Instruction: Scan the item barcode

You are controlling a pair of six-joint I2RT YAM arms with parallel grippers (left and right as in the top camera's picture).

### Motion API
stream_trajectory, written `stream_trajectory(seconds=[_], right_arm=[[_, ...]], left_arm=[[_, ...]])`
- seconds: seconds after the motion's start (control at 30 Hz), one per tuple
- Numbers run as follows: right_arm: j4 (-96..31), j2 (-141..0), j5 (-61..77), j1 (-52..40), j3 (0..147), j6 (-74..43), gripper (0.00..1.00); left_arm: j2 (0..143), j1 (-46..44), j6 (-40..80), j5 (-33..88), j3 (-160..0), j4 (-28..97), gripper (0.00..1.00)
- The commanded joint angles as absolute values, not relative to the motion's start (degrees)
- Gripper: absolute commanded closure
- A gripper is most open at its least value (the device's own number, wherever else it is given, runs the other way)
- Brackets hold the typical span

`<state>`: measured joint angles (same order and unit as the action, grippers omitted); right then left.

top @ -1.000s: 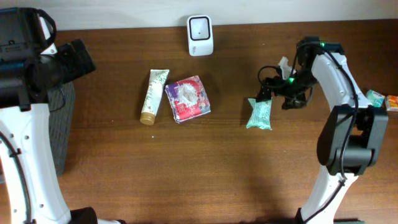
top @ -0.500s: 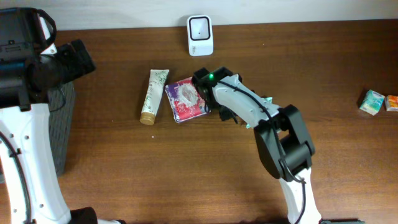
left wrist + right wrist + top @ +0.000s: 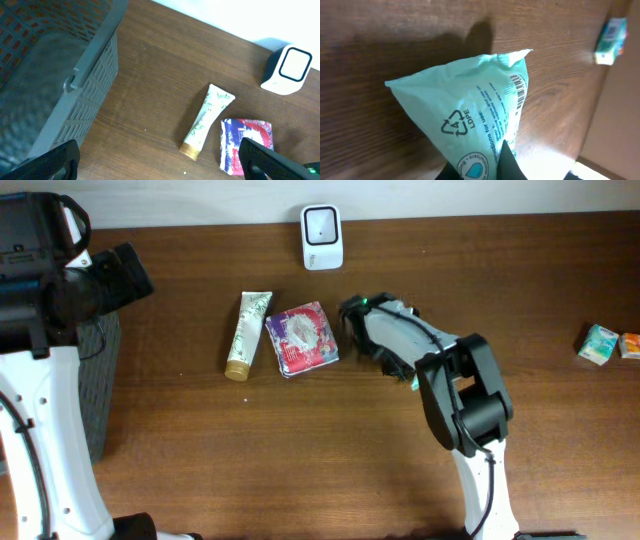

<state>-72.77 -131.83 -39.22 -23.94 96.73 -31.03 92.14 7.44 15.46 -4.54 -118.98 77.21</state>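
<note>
- Two arms stood at the worktop (image 3: 300, 440) in the overhead view. The right arm (image 3: 440, 370) reached across the middle, and only a sliver of the mint-green pouch (image 3: 413, 383) showed from under its forearm. Its gripping end could not be made out from above.
- Several other things lay on the wood in that view: a white scanner (image 3: 322, 223) at the far edge, a cream tube (image 3: 247, 332), and a red packet (image 3: 302, 338) just beside the tube. Two small boxes (image 3: 602, 343) sat near the right edge, well apart from the pouch.
- One wide gap showed in the left wrist view: the left claw (image 3: 160, 167) had its fingers (image 3: 55, 160) spread far apart and held nothing. Below it lay the grey basket (image 3: 60, 75), with the tube, the red packet and the scanner further off.
- One pouch filled the right wrist view. The right claw (image 3: 495, 167) was clamped together on its lower end, so the pouch stretched away from the fingers (image 3: 504, 160). Its recycling mark and barcode (image 3: 520, 92) faced the camera, and its shadow fell on the wood beyond.
</note>
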Motion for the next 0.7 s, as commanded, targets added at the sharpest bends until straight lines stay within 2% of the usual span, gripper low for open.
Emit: stream_trajectory(seconds=[0.0, 0.07, 0.13, 0.17, 0.23, 0.27, 0.37, 0.4, 0.47, 0.5, 0.6, 0.67], right_arm=[[-74.89, -130.41, -20.91, -21.37, 108.47, -20.62, 0.96], [-75.90, -130.26, 1.52, -17.19, 116.01, -11.07, 0.96], [-75.16, -130.37, 23.46, -12.29, 116.64, -3.73, 0.96], [-74.76, -130.67, 34.98, -9.23, 115.94, 1.32, 0.96], [-69.87, -130.67, 50.61, -1.93, 108.22, 3.22, 0.96], [-66.87, -130.67, 53.45, 0.78, 103.37, 3.18, 0.96], [-60.95, -130.67, 54.96, 7.11, 92.27, 2.98, 0.95], [-60.84, -130.67, 53.76, 9.23, 90.96, 2.94, 0.83], [-64.82, -130.21, 48.42, 13.37, 93.93, 2.35, 0.39], [-68.69, -129.99, 44.95, 14.50, 97.51, 2.37, 0.33], [-82.70, -129.14, 31.03, 14.26, 111.90, 2.83, 0.29], [-87.18, -129.10, 23.90, 10.09, 115.83, 4.71, 0.29]], left_arm=[[91.74, 7.68, 15.81, -4.80, -119.20, 77.25, 0.01], [91.74, 7.68, 15.81, -4.80, -119.20, 77.25, 0.01], [91.74, 7.68, 15.81, -4.80, -119.20, 77.25, 0.01], [91.74, 7.68, 15.81, -4.80, -119.20, 77.25, 0.01], [91.74, 7.68, 15.81, -4.80, -119.20, 77.25, 0.01], [91.74, 7.68, 15.81, -4.80, -119.20, 77.25, 0.01], [91.74, 7.68, 15.81, -4.80, -119.20, 77.25, 0.01], [91.74, 7.68, 15.81, -4.80, -119.20, 77.25, 0.01], [91.74, 7.68, 15.81, -4.80, -119.20, 77.25, 0.01], [91.74, 7.68, 15.81, -4.80, -119.20, 77.25, 0.01], [91.74, 7.68, 15.81, -4.80, -119.20, 77.25, 0.01], [91.74, 7.68, 15.81, -4.80, -119.20, 77.25, 0.01]])
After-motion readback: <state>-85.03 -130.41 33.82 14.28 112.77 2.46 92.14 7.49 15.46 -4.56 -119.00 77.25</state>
